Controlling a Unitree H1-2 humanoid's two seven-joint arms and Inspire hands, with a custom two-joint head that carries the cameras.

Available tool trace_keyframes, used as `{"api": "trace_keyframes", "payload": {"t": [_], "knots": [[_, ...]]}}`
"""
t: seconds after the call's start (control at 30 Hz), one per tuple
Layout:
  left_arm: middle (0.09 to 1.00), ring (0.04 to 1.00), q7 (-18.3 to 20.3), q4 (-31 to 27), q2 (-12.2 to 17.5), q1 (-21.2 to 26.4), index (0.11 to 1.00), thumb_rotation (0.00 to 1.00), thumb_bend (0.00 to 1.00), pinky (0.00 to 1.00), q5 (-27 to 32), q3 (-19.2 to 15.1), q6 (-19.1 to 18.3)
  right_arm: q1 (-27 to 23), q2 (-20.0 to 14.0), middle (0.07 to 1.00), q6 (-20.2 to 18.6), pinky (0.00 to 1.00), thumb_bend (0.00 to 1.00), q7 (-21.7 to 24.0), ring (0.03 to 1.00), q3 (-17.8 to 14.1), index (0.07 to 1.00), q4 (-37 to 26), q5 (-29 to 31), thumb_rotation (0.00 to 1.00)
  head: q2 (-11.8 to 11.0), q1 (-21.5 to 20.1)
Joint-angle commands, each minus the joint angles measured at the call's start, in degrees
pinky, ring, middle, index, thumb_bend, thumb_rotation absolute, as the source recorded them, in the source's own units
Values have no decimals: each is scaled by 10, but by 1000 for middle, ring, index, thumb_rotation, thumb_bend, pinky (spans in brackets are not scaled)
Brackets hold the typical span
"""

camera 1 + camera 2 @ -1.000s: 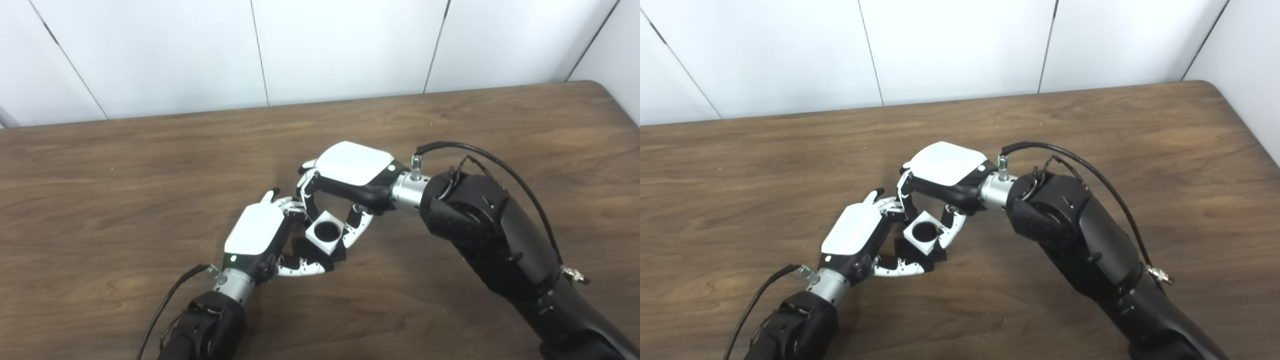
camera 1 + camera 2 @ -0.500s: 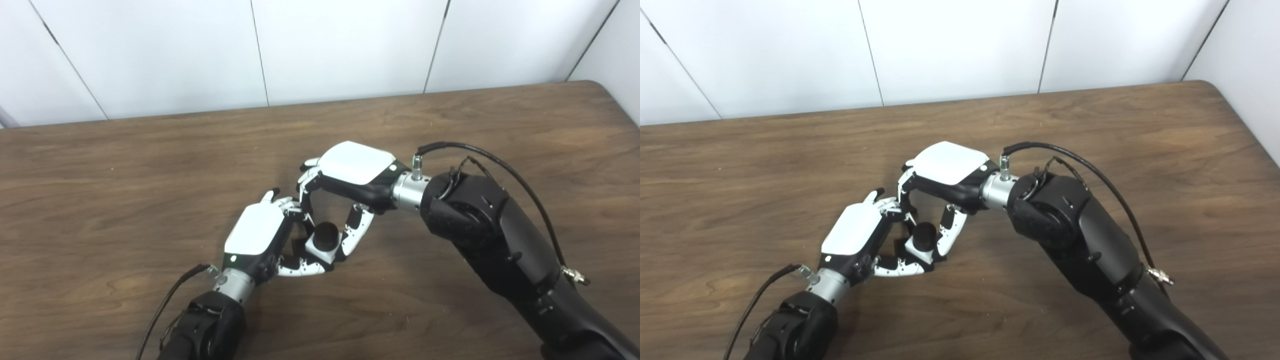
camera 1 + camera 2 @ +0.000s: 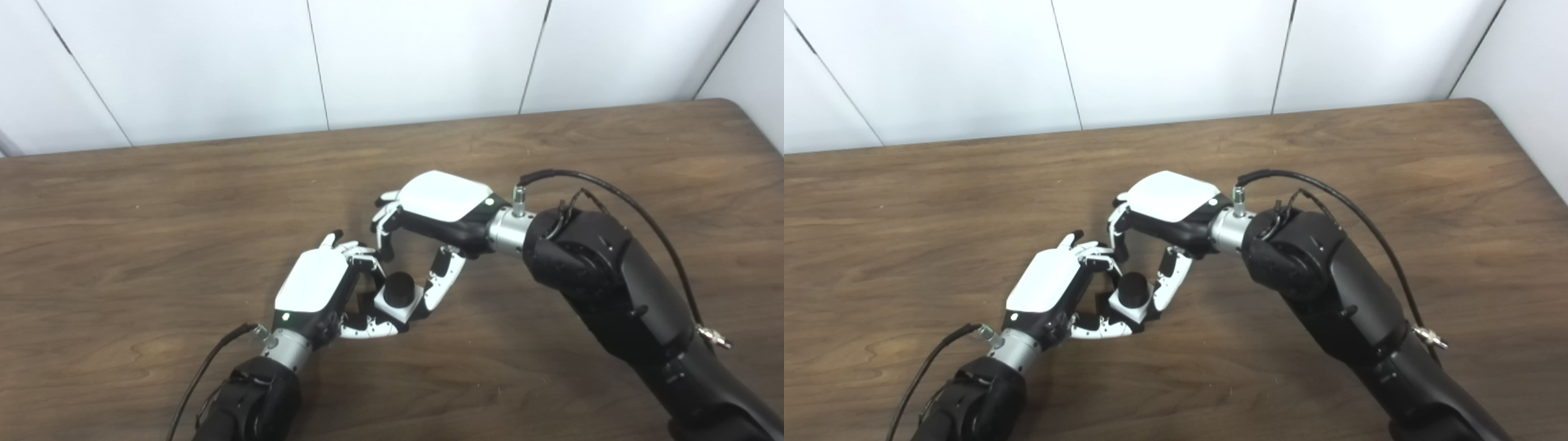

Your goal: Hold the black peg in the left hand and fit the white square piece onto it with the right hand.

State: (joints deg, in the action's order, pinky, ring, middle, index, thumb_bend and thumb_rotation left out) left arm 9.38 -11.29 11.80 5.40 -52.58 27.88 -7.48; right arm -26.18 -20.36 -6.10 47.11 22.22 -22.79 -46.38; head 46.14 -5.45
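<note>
While on left hand's clamped black peg, white piece beside spread right hand

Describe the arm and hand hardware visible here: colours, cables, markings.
Both arms are matte black with silver metal wrist collars. The left hand and right hand have glossy white back plates on black bodies, white-and-black segmented fingers, and a small green light near the wrist. A black cable loops from each wrist along the forearm.
</note>
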Motion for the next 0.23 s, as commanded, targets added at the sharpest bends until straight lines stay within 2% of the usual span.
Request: {"api": "trace_keyframes", "payload": {"t": [0.0, 0.2], "knots": [[756, 862, 30, 17, 9, -8, 483, 58, 525, 1000, -2, 12, 4, -16, -9, 804, -5, 867, 1000, -7, 925, -18, 537, -28, 9, 307, 0, -2], [755, 858, 28, 21, 12, -6, 483, 59, 525, 1000, -2, 11, 5, -12, -29, 790, 3, 869, 1000, -16, 926, -41, 545, -37, 21, 317, -1, -4]]}}
